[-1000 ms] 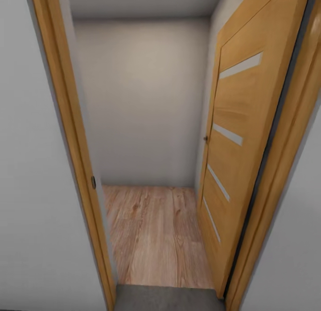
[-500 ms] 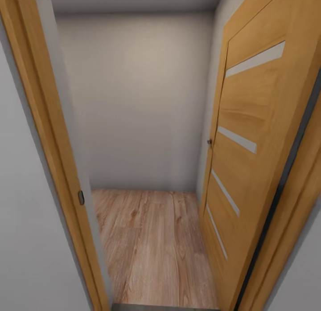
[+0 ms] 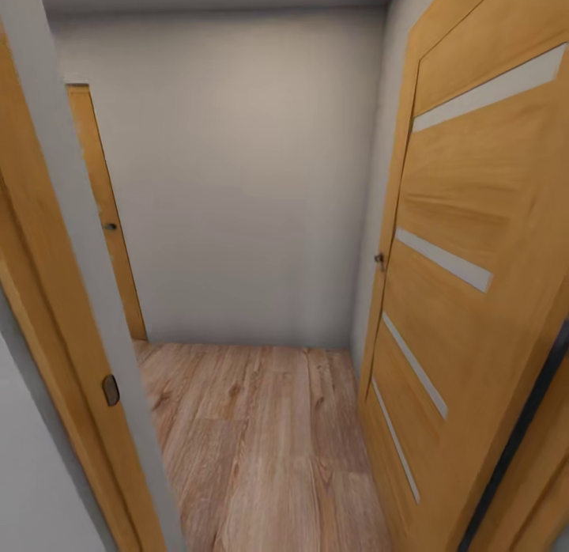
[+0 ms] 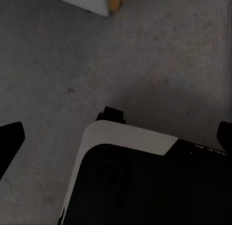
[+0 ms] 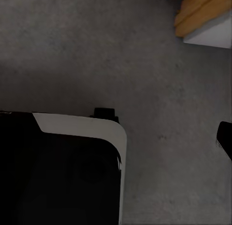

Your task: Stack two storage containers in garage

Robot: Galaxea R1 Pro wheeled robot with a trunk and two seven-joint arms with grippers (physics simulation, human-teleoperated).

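The robot is passing through a doorway, and the open wooden door (image 3: 474,243) with its pale glass strips is running off the frame's right side, so its outer edge is cut off. Opposite the door, the door frame (image 3: 47,338) is also cropped, with a small dark strike plate (image 3: 111,390) on it. Beyond the door lies a light wood plank floor (image 3: 269,441) ending at a plain white wall (image 3: 245,180). Across the room from the door, a second wooden door (image 3: 103,212) is partly hidden behind the door frame.

Neither storage container is appearing anywhere, so their place cannot be told.

In the left wrist view, dark tips of the left hand (image 4: 116,133) are sitting at the frame edges over grey concrete floor (image 4: 159,55), spread wide with nothing between them. In the right wrist view, one tip of the right hand (image 5: 224,140) is showing; whether it is spread cannot be told.

Compared with a moment earlier, the camera is sitting farther into the doorway: the grey threshold strip is gone and the second door is newly showing.
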